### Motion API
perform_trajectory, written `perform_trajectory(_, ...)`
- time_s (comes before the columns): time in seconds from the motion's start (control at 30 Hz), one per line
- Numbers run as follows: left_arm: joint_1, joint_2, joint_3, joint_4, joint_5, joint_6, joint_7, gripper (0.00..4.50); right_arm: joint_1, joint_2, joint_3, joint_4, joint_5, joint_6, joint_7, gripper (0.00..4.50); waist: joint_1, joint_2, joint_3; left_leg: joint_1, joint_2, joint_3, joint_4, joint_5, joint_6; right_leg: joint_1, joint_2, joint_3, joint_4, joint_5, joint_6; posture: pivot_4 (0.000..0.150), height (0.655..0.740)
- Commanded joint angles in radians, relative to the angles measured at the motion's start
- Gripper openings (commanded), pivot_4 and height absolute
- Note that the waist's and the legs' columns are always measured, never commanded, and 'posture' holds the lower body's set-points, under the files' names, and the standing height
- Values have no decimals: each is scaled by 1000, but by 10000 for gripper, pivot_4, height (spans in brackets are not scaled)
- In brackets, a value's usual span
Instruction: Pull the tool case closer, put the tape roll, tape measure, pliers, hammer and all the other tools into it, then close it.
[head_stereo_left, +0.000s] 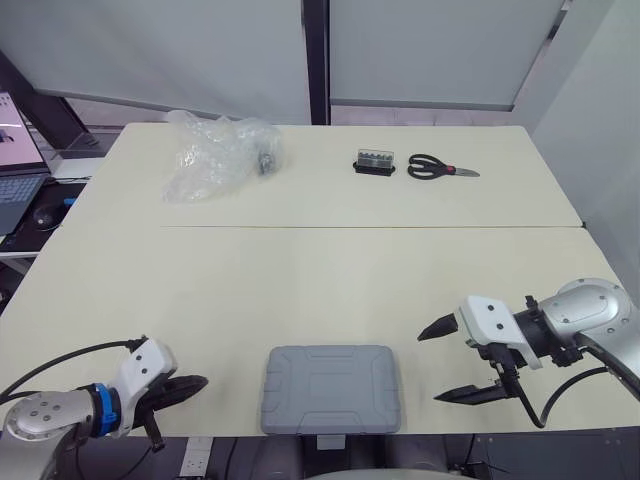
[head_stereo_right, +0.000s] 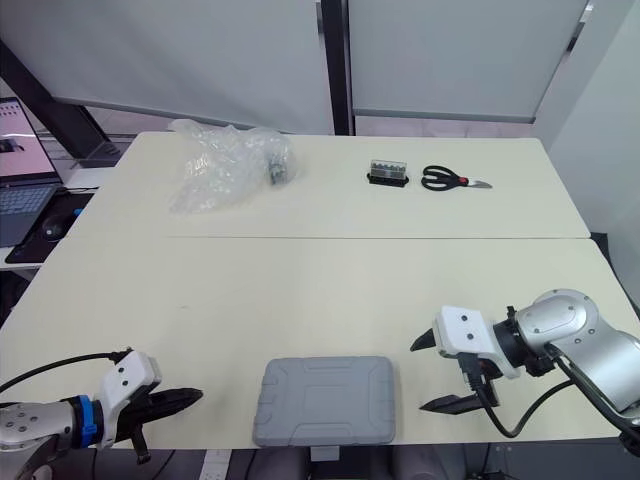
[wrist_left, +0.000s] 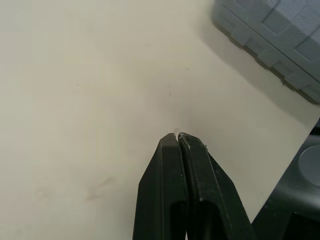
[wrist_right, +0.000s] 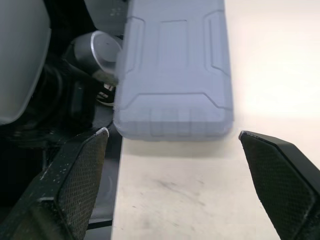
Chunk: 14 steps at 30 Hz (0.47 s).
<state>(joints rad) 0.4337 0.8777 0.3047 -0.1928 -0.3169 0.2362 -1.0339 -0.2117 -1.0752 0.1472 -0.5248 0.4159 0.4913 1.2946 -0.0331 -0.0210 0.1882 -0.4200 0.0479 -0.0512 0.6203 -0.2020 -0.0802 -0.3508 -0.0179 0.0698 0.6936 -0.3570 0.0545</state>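
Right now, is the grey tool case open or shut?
Shut. The tool case lies flat, its ribbed lid fully down, with no contents showing.

No text, brand, label or number can be read here. The lit laptop screen (head_stereo_left: 14, 134) at the table's far left may carry some writing, but it is too small to make out. The grey moulded plastic tool case (head_stereo_left: 331, 389) bears no legible marking on its lid.

The tool case (head_stereo_left: 330, 388) sits bottom centre at the near edge of the surface (head_stereo_left: 300, 290), between the left tool (head_stereo_left: 200, 383) and the right tool (head_stereo_left: 428, 368). A plastic bag (head_stereo_left: 215, 155) lies upper left. A bit box (head_stereo_left: 375, 163) and scissors (head_stereo_left: 440, 170) lie side by side, upper right.
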Motion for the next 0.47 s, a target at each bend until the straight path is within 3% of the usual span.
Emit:
perform_trajectory(0.03, -7, 12, 86, -13, -43, -21, -25, 0, 7, 13, -70, 42, 8, -147, 52, 44644, 0, 0, 0, 0, 0, 0, 0, 0, 0, 0, 0, 0, 0, 0, 0, 1500, 7400)
perform_trajectory(0.27, 63, 112, 195, -72, -11, -58, -130, 0, 26, -49, -135, 185, -12, -361, 212, 44644, 0, -1, 1, 1, 0, 1, 0, 0, 0, 1, 0, 0, 0, 0, 0, 1500, 7400)
perform_trajectory(0.47, 59, 78, 197, -87, 11, -99, -109, 0, -15, -70, -136, 279, -32, -439, 267, 44644, 0, 0, 1, 2, 0, 1, 0, 0, 0, 2, 0, 0, 0, 0, 0, 1500, 7400)
